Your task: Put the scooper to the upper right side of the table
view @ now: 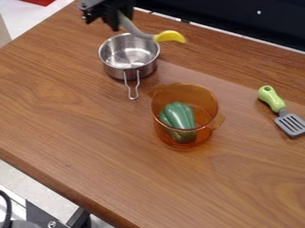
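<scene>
Gripper (117,21): just beyond the steel pan, clamped, as I read it, on the scooper.
Scooper (170,36): grey shaft in the grip; yellow end at the steel pan's upper right.
Step, my judgement: carry. I should clear the steel pan's rim, travel rightward from it over the table (71,89), lower gently beyond the spatula, and release once the scooper lies supported.
Steel pan (113,70): one, upright, wire handle towards me; bare metal visible inside.
Orange pot (204,104): one, see-through, nearer and right of the steel pan; contains green pepper (179,116).
Spatula (271,99): one, slotted, well right of the steel pan.
</scene>
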You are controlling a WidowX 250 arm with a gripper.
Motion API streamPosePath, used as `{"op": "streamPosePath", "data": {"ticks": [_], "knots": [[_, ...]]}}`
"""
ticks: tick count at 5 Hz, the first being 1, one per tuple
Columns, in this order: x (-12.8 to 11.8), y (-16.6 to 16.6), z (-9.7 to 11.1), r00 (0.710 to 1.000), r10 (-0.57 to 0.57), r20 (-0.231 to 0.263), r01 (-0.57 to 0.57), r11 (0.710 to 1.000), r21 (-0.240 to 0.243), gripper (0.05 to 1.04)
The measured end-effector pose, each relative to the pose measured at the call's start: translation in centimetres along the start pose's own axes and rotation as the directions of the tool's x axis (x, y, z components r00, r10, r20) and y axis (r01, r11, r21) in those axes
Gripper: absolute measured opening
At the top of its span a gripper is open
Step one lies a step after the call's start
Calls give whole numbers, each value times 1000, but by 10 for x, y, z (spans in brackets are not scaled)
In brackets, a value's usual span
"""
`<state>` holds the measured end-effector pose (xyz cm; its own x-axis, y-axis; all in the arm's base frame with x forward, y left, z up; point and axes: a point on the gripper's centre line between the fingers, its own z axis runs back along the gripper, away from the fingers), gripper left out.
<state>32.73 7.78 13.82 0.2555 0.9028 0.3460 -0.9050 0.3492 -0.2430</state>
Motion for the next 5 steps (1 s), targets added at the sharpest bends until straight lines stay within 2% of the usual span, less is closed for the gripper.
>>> {"op": "streamPosePath", "data": {"ticks": [1, 2, 3, 4, 5], "knots": [[-20, -15, 6, 1000, -20, 19, 20, 1000, -22, 251], [-36, -26, 11, 1000, -17, -12, 16, 998, -55, 251], [-40, -37, 18, 1000, 3, -23, -5, 996, -85, 249], [-53, -42, 10, 1000, -1, -19, -1, 997, -71, 249], [-65, -58, -9, 999, -8, 36, 10, 999, -37, 249]]}}
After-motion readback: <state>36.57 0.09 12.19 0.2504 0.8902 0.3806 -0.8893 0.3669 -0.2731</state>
